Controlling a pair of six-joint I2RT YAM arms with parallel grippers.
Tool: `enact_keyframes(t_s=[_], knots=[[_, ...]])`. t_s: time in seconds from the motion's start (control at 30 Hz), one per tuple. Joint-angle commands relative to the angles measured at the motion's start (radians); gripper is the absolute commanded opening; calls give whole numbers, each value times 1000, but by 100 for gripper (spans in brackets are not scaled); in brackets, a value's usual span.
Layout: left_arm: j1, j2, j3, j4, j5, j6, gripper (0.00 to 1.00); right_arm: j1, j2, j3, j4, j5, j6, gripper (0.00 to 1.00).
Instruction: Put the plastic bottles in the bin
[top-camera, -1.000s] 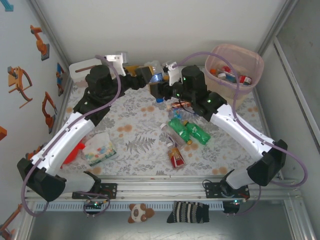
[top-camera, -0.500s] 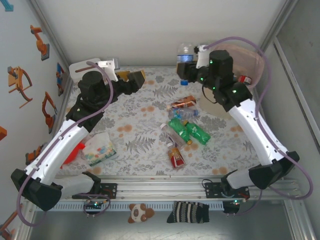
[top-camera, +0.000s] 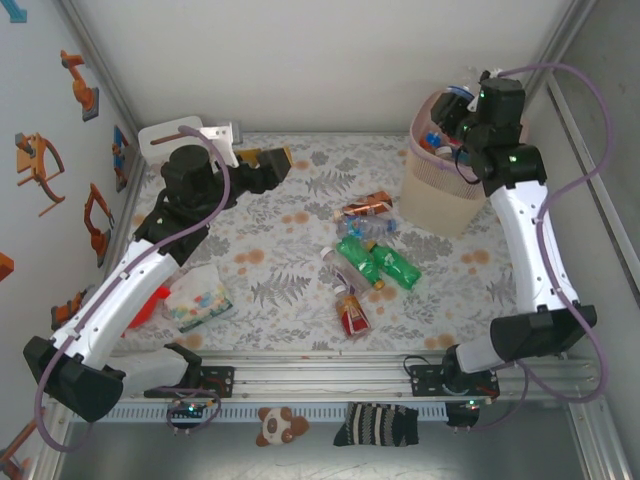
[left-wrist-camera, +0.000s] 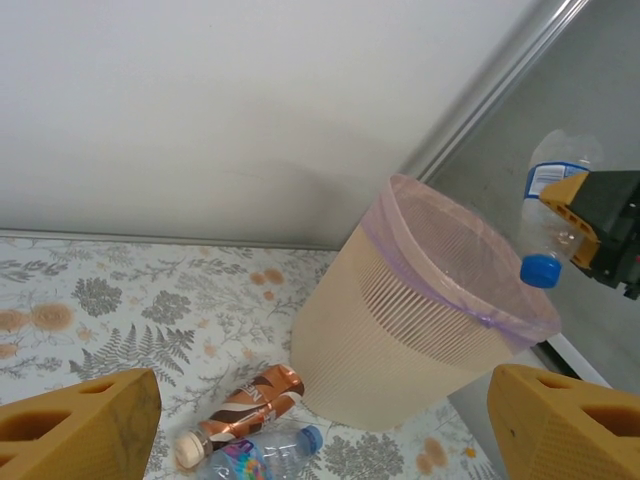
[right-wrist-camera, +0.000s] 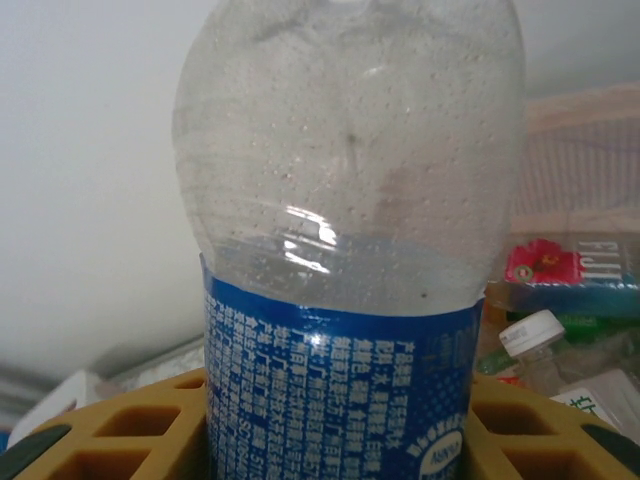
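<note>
The right gripper (top-camera: 462, 112) is clamped on a clear, blue-labelled bottle (left-wrist-camera: 548, 215), cap down over the bin (left-wrist-camera: 400, 330). The left gripper (top-camera: 268, 160) hangs wide open above the bench (top-camera: 480, 262), where more bottles (top-camera: 372, 262) lie.

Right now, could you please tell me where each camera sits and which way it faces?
Top external: above and behind the bases, looking down at the table; both arms show, left pincer open, right pincer over the bin.
Left wrist: on the left arm, facing across toward the bin; its own fingers at the bottom corners.
Right wrist: close behind the held bottle, bin beyond; its fingers below.
Shared: both wrist views show that bottle and the bin.
</note>
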Motion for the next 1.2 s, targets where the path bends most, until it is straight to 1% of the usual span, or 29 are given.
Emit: enact_keyframes(t_s=[0.0,0.13,0.23,0.4,0.5,0.63,0.73,0.9,0.97,1.07,1.17], knots=[[2,-12,-15,10,15,-15,84,-5,46,15,38,187,275,40],[3,-33,-41,22,12,-23,84,-8,100,25,28,334,538,40],[3,-48,-63,29,8,-29,84,-8,143,33,27,404,710,41],[3,-58,-83,33,13,-37,84,-14,239,91,15,513,907,41],[4,-60,-96,41,16,-43,84,-24,287,100,13,559,1051,41],[3,-47,-103,50,18,-49,84,-25,350,142,-9,620,1204,43],[3,-27,-97,51,33,-56,84,-28,397,174,-10,661,1278,44],[3,-1,-100,66,38,-62,84,-42,479,241,-10,640,1339,47],[3,13,-92,63,45,-62,84,-46,505,263,-11,643,1340,49],[5,27,-84,66,49,-63,84,-52,531,285,-12,630,1344,53],[7,37,-78,69,48,-64,84,-53,536,298,-26,623,1341,62]])
